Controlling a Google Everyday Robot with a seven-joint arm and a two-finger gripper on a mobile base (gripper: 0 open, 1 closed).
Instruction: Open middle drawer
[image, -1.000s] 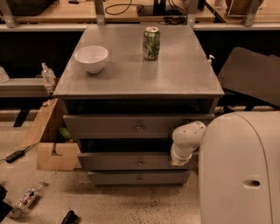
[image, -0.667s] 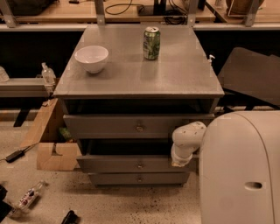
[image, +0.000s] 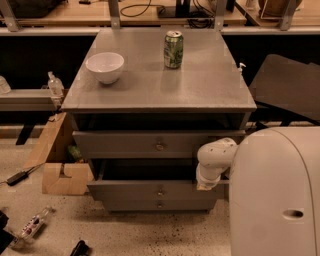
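Grey metal cabinet, matte brushed worktop, three flat-fronted drawers stacked below.

The middle drawer stands forward of the bottom drawer, its front wider in view. It has a small round knob at centre. The gap above its front is dark, so its contents cannot be made out. The top drawer is a taller grey front, also with a round central knob.

The gripper is at the end of a smooth white rounded arm segment, at the right end of the middle drawer's front. Whether it is spread or closed: cannot tell.

On the worktop:
- white glossy bowl, left; inside partly visible, looks empty
- upright green can, centre rear, well apart from the bowl

An open cardboard box sits on the speckled floor to the left of the cabinet.
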